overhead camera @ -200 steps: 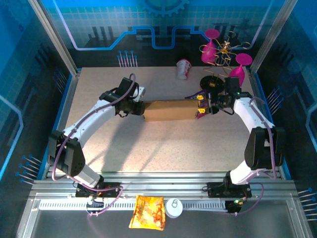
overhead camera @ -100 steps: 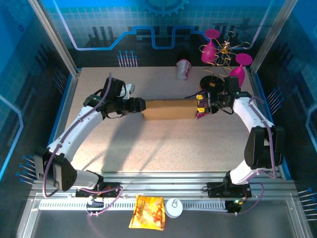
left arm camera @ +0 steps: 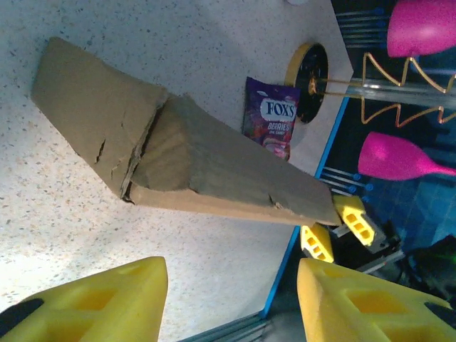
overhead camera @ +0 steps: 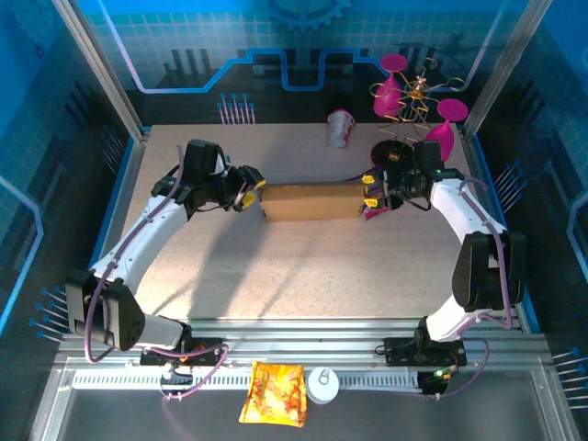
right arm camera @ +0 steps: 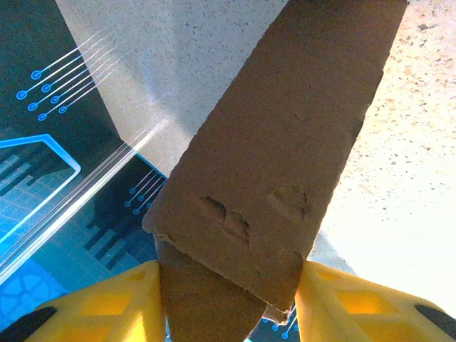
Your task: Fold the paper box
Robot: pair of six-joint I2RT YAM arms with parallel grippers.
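The paper box (overhead camera: 310, 202) is a long brown cardboard shape held up above the middle of the table, with a creased end flap (left arm camera: 100, 117) at its left end. My right gripper (overhead camera: 371, 194) is shut on the box's right end; its yellow fingers (right arm camera: 107, 306) press the cardboard (right arm camera: 271, 164) from both sides. My left gripper (overhead camera: 251, 187) stands open just off the box's left end, fingers (left arm camera: 92, 303) wide apart and nothing between them.
A purple snack packet (left arm camera: 271, 117) lies behind the box's right end. A wire stand with pink cups (overhead camera: 413, 96) sits at the back right. A white-pink cup (overhead camera: 341, 128) lies at the back. An orange-yellow snack bag (overhead camera: 274, 393) rests on the front rail.
My left gripper has risen and turned, staying by the box's left end. The right gripper has kept its hold, staying in place.
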